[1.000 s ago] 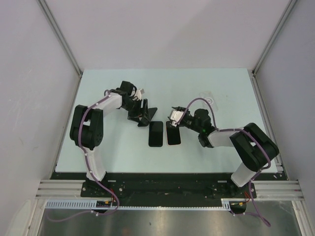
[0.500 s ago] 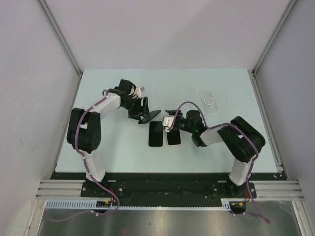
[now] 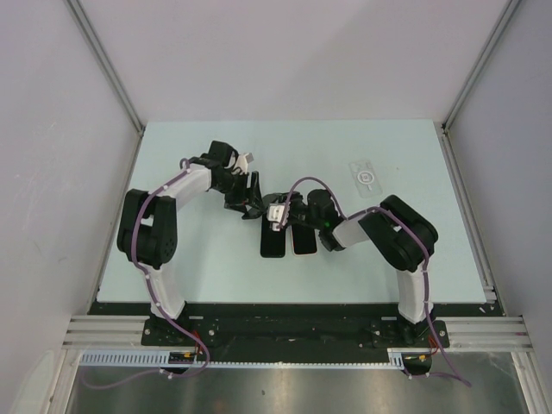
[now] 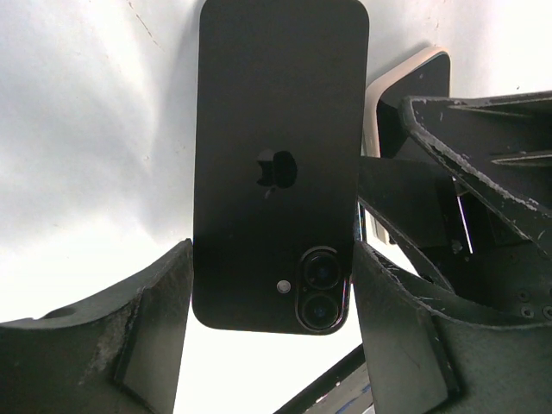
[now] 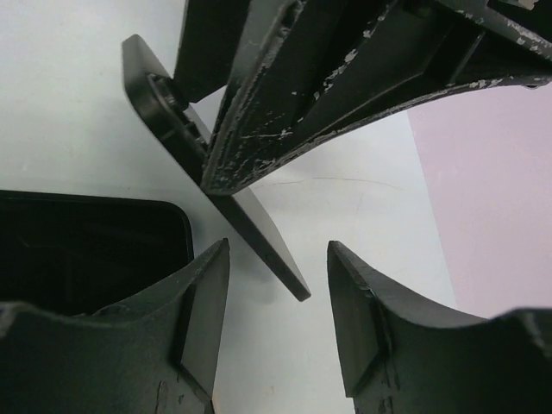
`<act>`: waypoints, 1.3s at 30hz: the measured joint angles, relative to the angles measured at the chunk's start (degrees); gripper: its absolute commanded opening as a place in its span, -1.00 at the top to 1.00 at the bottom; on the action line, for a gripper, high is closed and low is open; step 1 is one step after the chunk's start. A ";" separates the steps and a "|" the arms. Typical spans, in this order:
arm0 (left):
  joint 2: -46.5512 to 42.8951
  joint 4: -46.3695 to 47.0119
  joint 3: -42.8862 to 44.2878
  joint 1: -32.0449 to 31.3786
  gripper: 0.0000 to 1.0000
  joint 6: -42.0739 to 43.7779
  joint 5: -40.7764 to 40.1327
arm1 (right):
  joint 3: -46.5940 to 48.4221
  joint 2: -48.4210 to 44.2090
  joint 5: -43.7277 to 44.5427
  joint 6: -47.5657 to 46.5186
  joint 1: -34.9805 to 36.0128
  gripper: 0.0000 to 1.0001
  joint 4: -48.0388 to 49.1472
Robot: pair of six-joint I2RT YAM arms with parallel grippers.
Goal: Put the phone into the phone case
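Note:
A black phone [image 3: 273, 240] is held above the table; its logo and two lenses [image 4: 276, 129] show in the left wrist view. Beside it lies a dark slab with a pale rim [image 3: 304, 240] [image 4: 414, 82]; I cannot tell what it is. A clear phone case with a white ring [image 3: 366, 175] lies far right. My left gripper [image 3: 256, 204] [image 4: 272, 259] is closed on the phone, its fingers gripping either side of the lens end. My right gripper [image 3: 278, 214] [image 5: 278, 250] is open over bare table, beside the phone's corner [image 5: 86, 250], facing the left fingers [image 5: 259, 233].
The two grippers are crowded together at the far ends of the two slabs. The pale table [image 3: 172, 259] is bounded by walls at the left, back and right. A purple cable [image 3: 310, 183] loops above the right wrist.
The right arm has swung left, carrying its gripper from the pale-rimmed slab's far end to beside the left gripper. The left gripper has barely moved. The slabs have not shifted.

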 measured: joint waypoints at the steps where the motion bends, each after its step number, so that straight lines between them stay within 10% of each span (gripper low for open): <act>1: 0.00 0.00 -0.17 0.00 0.17 0.00 0.00 | 0.61 0.52 0.00 -0.17 0.09 -0.03 -0.20; 9: 0.00 0.15 -0.42 -0.02 0.17 0.00 0.37 | 4.61 3.48 0.46 -2.64 0.74 0.07 -3.50; 15: 0.00 0.46 -0.42 -0.04 0.09 0.17 0.76 | 6.32 5.07 1.62 -5.44 1.60 0.98 -5.14; 27: -6.19 4.17 -3.10 0.46 -0.88 -0.98 -2.86 | 6.62 5.01 5.99 -7.63 2.51 1.00 -5.33; 39: -30.08 9.86 -5.79 0.11 -0.99 -4.00 -12.59 | 2.51 -12.24 12.20 0.48 2.60 1.00 -11.21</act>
